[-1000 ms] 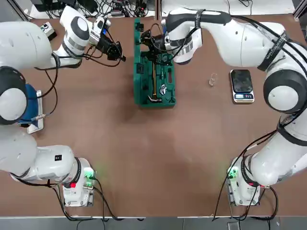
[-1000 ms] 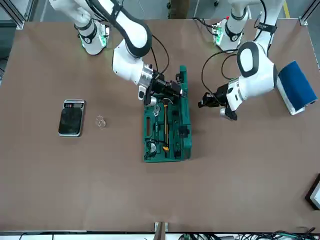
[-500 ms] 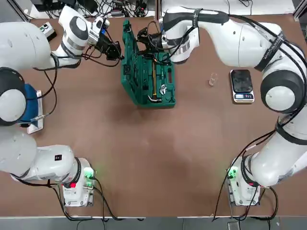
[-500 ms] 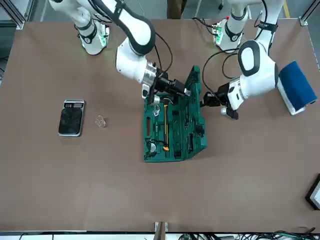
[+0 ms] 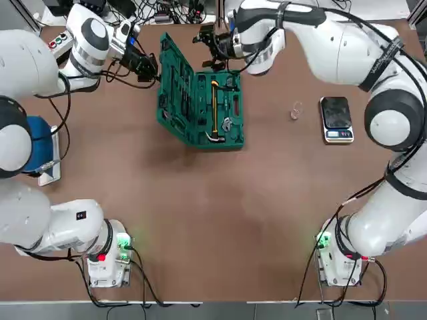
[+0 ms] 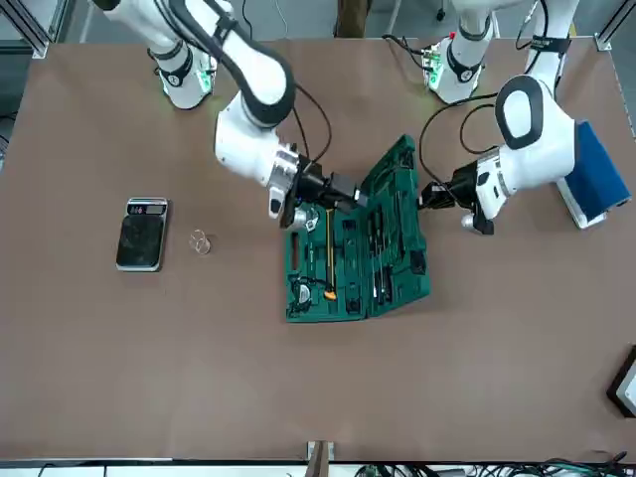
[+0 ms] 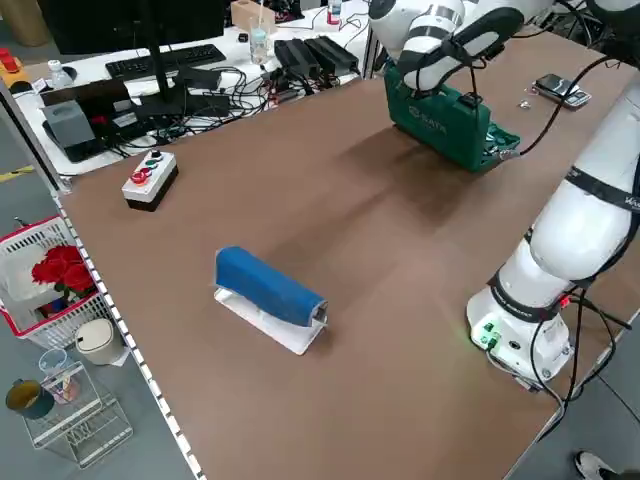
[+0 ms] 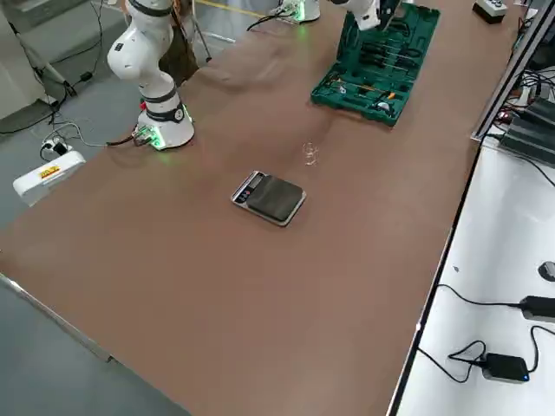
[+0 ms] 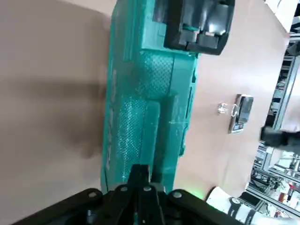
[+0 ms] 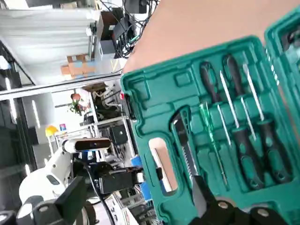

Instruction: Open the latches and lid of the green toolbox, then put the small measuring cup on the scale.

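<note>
The green toolbox (image 5: 220,143) lies open at the table's far middle, with a hammer and screwdrivers in its slots. Its lid (image 5: 175,90) leans back towards the robot's left, slots facing up. My right gripper (image 5: 209,45) hovers open at the box's far edge, clear of the lid (image 10: 187,93). My left gripper (image 5: 148,67) is shut, its tip close to the lid's outer face (image 9: 140,117). The small measuring cup (image 5: 295,111) stands on the table between the box and the scale (image 5: 336,119). I cannot make out the latches.
A blue-and-white object (image 5: 40,150) lies near the left table edge. A grey button box (image 5: 60,40) sits at the far left corner. Cables and desk gear crowd the far edge. Both arm bases (image 5: 107,257) stand at the near edge.
The lid has swung from nearly upright to leaning well open towards the left. My right gripper let go of it and drew back to the far edge. My left gripper shifted left alongside the lid.
</note>
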Robot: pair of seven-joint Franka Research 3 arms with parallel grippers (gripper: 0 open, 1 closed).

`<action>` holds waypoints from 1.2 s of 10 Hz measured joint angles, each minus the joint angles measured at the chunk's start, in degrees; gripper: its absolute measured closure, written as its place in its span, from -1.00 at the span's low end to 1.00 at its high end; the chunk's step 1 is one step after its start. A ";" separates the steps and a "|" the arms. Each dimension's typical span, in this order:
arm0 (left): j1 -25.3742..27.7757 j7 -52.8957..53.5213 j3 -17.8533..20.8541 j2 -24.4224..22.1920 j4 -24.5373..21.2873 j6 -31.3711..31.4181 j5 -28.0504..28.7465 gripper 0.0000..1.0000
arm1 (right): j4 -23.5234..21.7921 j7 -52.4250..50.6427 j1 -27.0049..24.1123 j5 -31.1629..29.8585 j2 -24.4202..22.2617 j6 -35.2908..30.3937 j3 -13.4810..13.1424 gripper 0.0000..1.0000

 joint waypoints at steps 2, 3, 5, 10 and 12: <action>-0.06 -1.25 -0.03 -0.04 -0.51 1.66 0.43 0.98 | -0.03 0.14 -3.55 -7.10 -0.13 -8.07 -2.26 -1.00; -0.09 -1.58 -0.07 -0.01 -0.82 2.85 0.44 0.98 | 0.02 1.10 -4.21 -12.30 -0.75 -13.59 -5.47 -1.00; -0.09 -1.97 -0.07 0.18 -1.26 4.95 0.44 0.98 | 0.73 7.97 -4.99 -24.68 -3.23 -23.68 -11.51 -1.00; -0.22 -2.37 -0.13 2.87 -1.96 10.39 0.44 0.98 | 0.82 20.09 -5.22 -48.74 -15.44 -43.94 -23.78 -1.00; -0.10 -2.36 -0.03 3.21 -1.93 10.54 0.44 0.98 | 1.38 20.39 -6.29 -62.40 -21.08 -51.71 -29.43 -1.00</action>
